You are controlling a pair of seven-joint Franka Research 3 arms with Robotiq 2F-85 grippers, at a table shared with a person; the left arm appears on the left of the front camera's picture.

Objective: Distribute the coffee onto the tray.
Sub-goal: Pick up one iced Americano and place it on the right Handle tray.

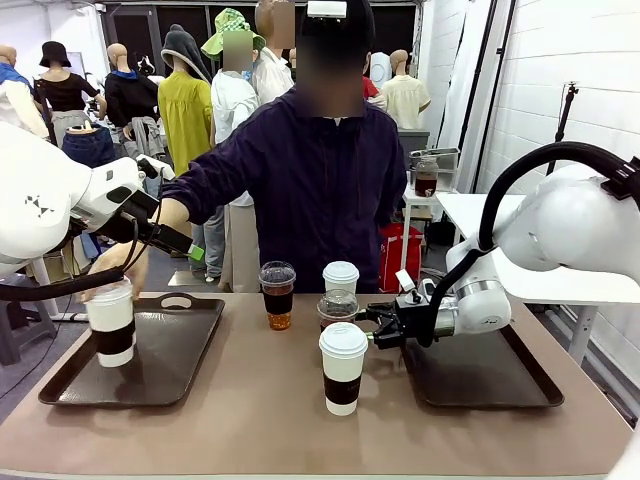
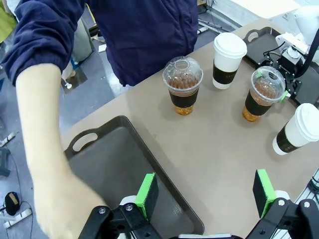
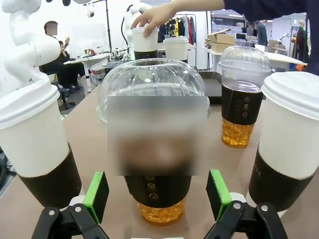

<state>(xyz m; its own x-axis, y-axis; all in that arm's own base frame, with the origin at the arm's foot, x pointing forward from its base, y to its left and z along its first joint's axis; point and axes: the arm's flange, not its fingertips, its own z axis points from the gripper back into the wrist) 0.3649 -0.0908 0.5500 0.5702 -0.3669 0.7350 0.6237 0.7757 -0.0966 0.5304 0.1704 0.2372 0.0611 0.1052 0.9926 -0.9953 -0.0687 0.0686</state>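
Right pincer (image 3: pixel 158 193) spread wide, nothing held; clear dome-lidded cup (image 3: pixel 158 84) upright dead ahead on the worktop (image 3: pixel 224 154), axis vertical, in line with the gap, white cups (image 3: pixel 37 144) flanking it either side; well beyond it, person's hand (image 3: pixel 149 17) grips another white cup (image 3: pixel 145 42).

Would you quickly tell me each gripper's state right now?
Left gripper: open, empty.
Right gripper: open, just short of a dome-lidded coffee cup.
Person's hand: holding a lidded paper cup.
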